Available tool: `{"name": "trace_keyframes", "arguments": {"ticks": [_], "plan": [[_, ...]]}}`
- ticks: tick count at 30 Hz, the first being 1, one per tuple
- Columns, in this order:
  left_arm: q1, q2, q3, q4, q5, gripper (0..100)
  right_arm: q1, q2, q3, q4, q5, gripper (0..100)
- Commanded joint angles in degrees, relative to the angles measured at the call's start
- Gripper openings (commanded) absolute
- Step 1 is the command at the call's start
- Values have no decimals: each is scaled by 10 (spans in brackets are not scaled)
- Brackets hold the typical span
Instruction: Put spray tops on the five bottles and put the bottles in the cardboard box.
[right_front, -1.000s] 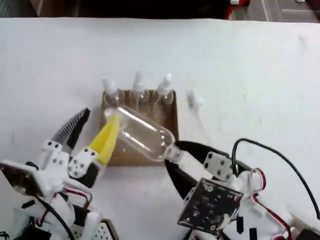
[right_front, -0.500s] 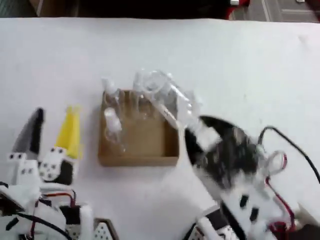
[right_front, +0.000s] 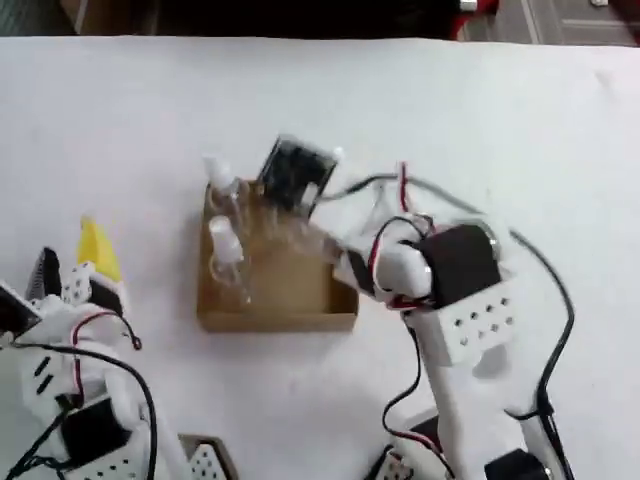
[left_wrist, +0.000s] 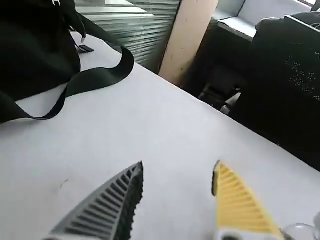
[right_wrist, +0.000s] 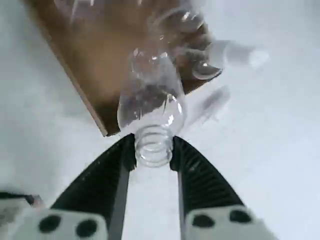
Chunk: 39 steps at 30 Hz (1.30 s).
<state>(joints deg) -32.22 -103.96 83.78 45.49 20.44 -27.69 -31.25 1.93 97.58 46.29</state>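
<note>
The white table (right_front: 120, 110) has a brown cardboard box (right_front: 280, 320) sitting near its middle. A black bag (left_wrist: 30, 50) with a long strap (left_wrist: 95, 82) lies on the table too.

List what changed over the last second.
The left pincer left the bottle's base and drew back from the box, open. The right pincer, shut on the bottle's neck, swung round and carried it over the box. The box and the capped bottles inside stayed put.
</note>
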Motion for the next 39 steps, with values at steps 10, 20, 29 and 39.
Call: {"name": "trace_keyframes", "arguments": {"ticks": [10, 20, 29, 39], "plan": [[17, 0, 29, -45, 7, 214, 24, 3, 93, 13, 246, 17], [17, 0, 29, -41, 7, 214, -38, 89, 92, 0, 244, 17], [17, 0, 29, -41, 7, 214, -45, 143, 48, -14, 242, 17], [17, 0, 29, -41, 7, 214, -47, 174, 46, -41, 242, 17]]}}
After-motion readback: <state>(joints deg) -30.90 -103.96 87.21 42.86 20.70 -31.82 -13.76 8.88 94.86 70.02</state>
